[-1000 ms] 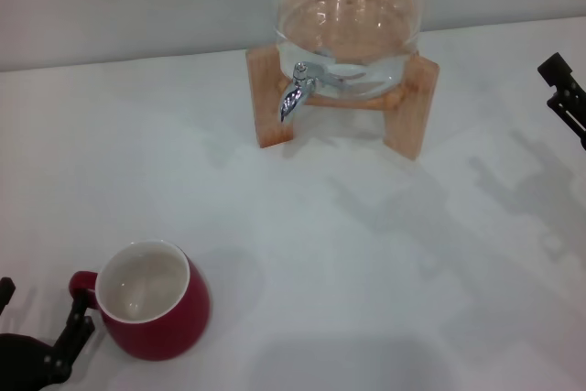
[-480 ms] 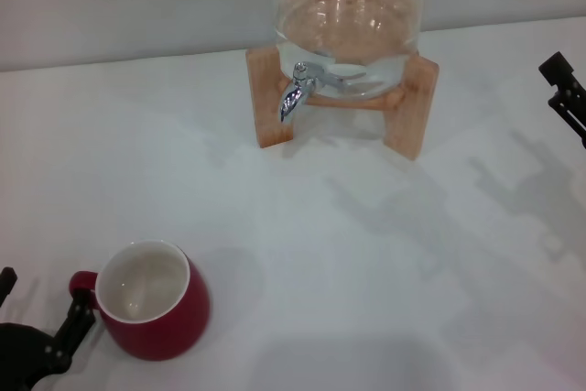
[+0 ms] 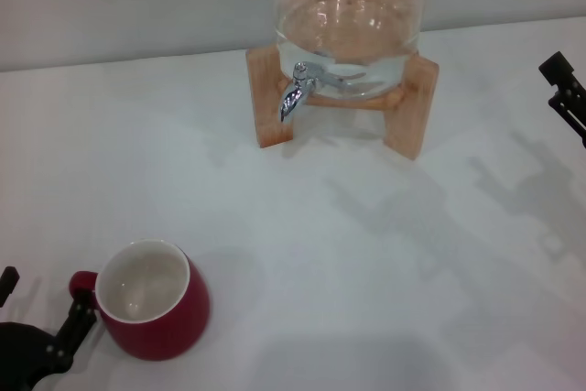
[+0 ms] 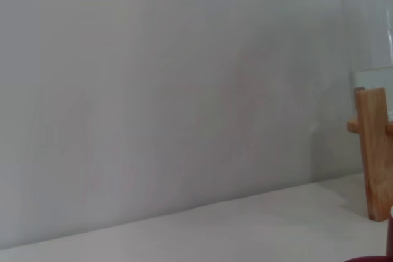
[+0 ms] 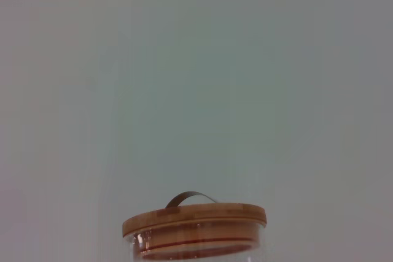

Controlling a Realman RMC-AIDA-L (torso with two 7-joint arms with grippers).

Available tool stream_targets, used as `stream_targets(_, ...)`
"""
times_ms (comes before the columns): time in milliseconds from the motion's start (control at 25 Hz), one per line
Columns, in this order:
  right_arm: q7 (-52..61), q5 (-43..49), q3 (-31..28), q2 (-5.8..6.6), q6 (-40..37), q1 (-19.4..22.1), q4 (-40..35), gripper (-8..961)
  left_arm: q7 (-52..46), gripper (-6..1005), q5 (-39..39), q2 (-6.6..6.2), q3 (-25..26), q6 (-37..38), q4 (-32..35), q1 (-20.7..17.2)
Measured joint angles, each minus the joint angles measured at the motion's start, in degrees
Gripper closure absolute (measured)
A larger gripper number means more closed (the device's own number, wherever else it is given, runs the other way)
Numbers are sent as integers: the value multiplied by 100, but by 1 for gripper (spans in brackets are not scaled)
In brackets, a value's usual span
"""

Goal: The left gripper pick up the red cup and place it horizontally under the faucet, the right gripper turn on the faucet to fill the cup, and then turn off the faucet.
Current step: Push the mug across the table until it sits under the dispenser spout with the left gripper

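Left claw (image 3: pixel 38 318) sits low at the near left corner of the worktop (image 3: pixel 366 263), fingers spread. One finger (image 3: pixel 78 322) lies just beside the handle of the red cup (image 3: pixel 151 310); the other finger tip shows further left, apart from the cup. Nothing is held between them, and whether the nearer finger touches the handle cannot be told.

Cup stands upright on the worktop at near left, white inside facing up, loop handle pointing towards the left claw.

Worktop between cup and dispenser carries only shadows.

Faucet (image 3: pixel 293 93) is at the far side, chrome spout curving down, fitted to the front of the glass dispenser (image 3: pixel 352 20) on its wooden stand (image 3: pixel 270 98). It is well apart from the cup. Water is visible in the dispenser.

Right claw (image 3: pixel 566 93) shows at the far right edge, above the worktop, well clear of the faucet; its finger state cannot be told.

Right wrist view shows the dispenser's wooden lid (image 5: pixel 194 220) against a plain wall (image 5: pixel 196 78).
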State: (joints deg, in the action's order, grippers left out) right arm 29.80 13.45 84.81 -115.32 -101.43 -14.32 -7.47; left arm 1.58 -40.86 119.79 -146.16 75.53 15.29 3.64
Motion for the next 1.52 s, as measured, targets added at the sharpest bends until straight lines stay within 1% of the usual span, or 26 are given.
stream_targets(520, 6, 0, 9, 0, 0, 0, 0, 110, -1, 209, 26, 0, -54, -13, 0, 24)
stream_targets(720, 9, 0, 9, 0, -4, 0, 0, 110, -4, 412, 24, -4, -160, -25, 0, 77)
stream_targets(920, 17, 0, 9, 0, -8, 0, 0, 109, -7, 657, 24, -13, -226, -28, 0, 80)
stream_targets(1040, 18, 0, 9, 0, -9, 0, 0, 109, -4, 821, 20, -25, -300, -30, 0, 98)
stream_targets(1520, 21, 0, 9, 0, -9, 0, 0, 110, 20, 890, 102, -26, -316, 1, 27, 102)
